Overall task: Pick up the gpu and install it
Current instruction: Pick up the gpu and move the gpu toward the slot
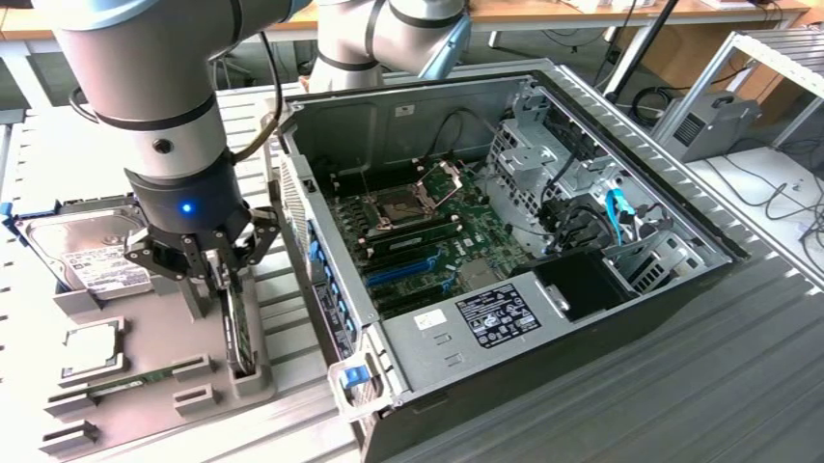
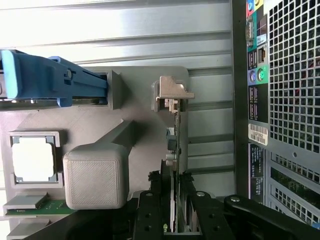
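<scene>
2 gripper point(image 2: 172, 212) fingers point(image 2: 156, 202) straddle the gpu point(image 2: 172, 95) standing in its holder point(image 2: 142, 107).

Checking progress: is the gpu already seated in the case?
No, the gpu stands on edge in the grey holder outside the case.

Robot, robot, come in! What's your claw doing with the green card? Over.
gripper closed, jaws clamped on the gpu. Card on edge in gray holder, not lifted. Open computer case beside holder; nothing resting on the card.
</scene>
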